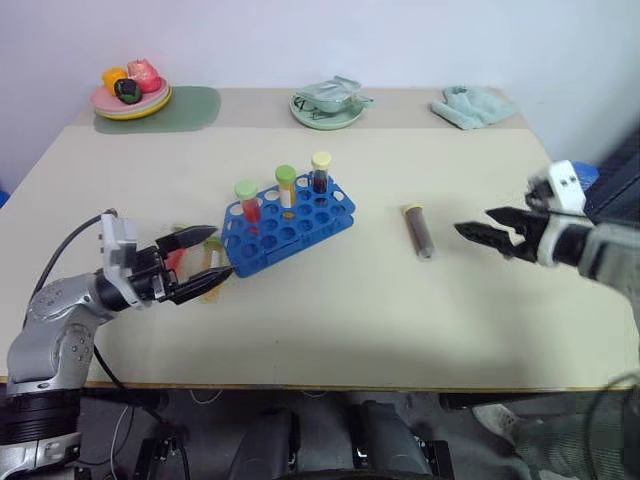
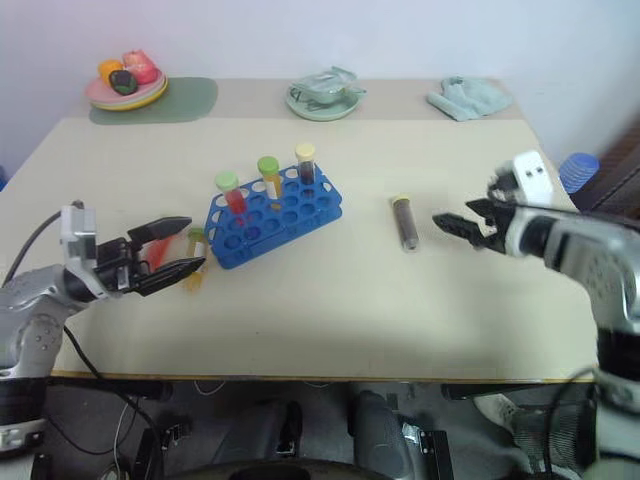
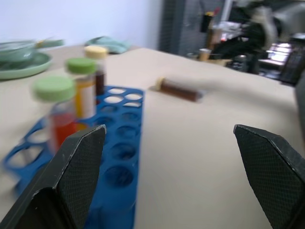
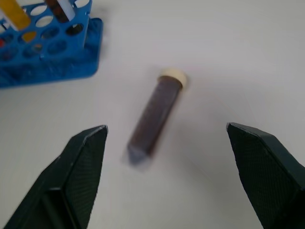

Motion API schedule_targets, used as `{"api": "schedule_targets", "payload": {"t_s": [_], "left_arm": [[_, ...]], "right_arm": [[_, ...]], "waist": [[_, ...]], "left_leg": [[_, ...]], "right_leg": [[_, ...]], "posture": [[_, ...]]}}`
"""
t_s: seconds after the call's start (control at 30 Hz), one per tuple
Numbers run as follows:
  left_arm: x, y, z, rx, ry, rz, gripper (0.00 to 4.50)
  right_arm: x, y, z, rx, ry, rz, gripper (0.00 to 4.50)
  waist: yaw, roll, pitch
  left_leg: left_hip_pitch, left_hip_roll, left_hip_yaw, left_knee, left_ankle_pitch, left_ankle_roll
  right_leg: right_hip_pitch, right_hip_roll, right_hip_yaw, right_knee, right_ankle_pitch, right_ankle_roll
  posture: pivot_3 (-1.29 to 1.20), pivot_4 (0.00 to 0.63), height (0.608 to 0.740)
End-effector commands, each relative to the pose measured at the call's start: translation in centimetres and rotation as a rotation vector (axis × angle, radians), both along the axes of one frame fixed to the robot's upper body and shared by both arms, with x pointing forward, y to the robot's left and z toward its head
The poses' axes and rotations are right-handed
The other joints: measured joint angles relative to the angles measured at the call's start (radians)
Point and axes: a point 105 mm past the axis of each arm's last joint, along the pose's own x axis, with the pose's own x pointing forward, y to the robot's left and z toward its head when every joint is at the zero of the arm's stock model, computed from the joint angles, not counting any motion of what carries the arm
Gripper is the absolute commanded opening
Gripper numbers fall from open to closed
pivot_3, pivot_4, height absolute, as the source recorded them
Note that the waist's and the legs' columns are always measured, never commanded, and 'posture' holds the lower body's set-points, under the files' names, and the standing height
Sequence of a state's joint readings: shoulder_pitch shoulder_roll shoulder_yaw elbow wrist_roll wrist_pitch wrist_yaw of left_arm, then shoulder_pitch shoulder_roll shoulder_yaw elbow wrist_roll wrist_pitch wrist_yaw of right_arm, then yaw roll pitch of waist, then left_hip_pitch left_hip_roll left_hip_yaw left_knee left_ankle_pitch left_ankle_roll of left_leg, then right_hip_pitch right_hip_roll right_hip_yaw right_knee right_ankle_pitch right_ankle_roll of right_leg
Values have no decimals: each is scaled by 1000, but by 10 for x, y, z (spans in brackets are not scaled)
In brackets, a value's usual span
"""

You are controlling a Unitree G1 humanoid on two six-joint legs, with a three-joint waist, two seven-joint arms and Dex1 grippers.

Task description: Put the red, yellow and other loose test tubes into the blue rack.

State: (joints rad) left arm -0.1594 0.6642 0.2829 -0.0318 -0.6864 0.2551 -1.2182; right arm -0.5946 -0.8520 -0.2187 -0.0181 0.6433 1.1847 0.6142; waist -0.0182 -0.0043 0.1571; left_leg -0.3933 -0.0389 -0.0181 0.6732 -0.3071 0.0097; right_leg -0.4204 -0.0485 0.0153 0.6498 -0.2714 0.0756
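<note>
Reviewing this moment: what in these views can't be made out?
- Red tube and yellow-orange tube: partly hidden behind the left gripper in both eye views.
- Items on the pink plate and in the green dish: too small to identify.
- Brown tube: tip blurred, right wrist view.

Even, soft light over the tabletop (image 1: 330,310) — no glare, only faint shadows beside the blue rack (image 1: 290,228). Both wrist views are smeared: the brown tube (image 4: 155,114) looks blurred, and the background past the tabletop's far edge is out of focus
</note>
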Motion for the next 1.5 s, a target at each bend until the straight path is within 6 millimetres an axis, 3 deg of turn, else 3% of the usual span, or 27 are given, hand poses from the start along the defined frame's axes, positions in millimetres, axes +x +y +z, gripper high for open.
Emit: {"api": "schedule_targets", "payload": {"t_s": [0.03, 0.2, 0.37, 0.57, 0.8, 1.03, 1.5], "left_arm": [[4, -3, 8, -8, -35, -17, 4403], [6, -9, 8, -21, -40, -32, 4403], [6, -12, 8, -29, -44, -35, 4403], [6, -13, 10, -42, -43, -31, 4403], [-7, -17, 8, -2, -7, -135, 4403], [-23, -20, 7, 61, 12, -274, 4403], [-32, -22, 10, 129, 16, -383, 4403]], "right_arm": [[27, 9, 4, 71, 154, -104, 4088], [57, 24, 6, 133, 289, -202, 4088], [69, 24, -7, 66, 346, -260, 4088], [71, 21, -26, -22, 395, -270, 4088], [76, 37, -38, -53, 410, -224, 4088], [83, 45, -44, -76, 397, -206, 4088], [85, 44, -60, -179, 395, -173, 4088]], "waist": [[-2, 0, 0], [9, 0, 0], [8, 0, 0], [1, 0, 0], [-7, 0, 0], [-20, 0, 0], [-28, 0, 0]], "left_leg": [[-1, 0, 1, 0, 0, 0], [-12, 0, 2, 1, 4, -6], [-18, -2, 2, 7, 2, -3], [-17, -2, 4, 8, 2, -3], [-16, -2, 5, 8, 2, -3], [-16, -2, 5, 9, 2, -4], [-12, -2, 5, 9, 1, -1]], "right_leg": [[-1, 0, 0, 0, 0, 0], [-12, 0, 0, 1, 0, 0], [-15, -1, 0, 1, 1, 1], [-15, -2, 0, 2, 2, 3], [-15, -2, 0, 5, 2, 3], [-15, -2, 0, 5, 2, 3], [-13, -2, 1, 8, 2, 3]], "posture": [[0, 150, 740], [0, 150, 740], [0, 150, 740], [0, 150, 740], [0, 150, 740], [0, 150, 740], [0, 150, 740]]}}
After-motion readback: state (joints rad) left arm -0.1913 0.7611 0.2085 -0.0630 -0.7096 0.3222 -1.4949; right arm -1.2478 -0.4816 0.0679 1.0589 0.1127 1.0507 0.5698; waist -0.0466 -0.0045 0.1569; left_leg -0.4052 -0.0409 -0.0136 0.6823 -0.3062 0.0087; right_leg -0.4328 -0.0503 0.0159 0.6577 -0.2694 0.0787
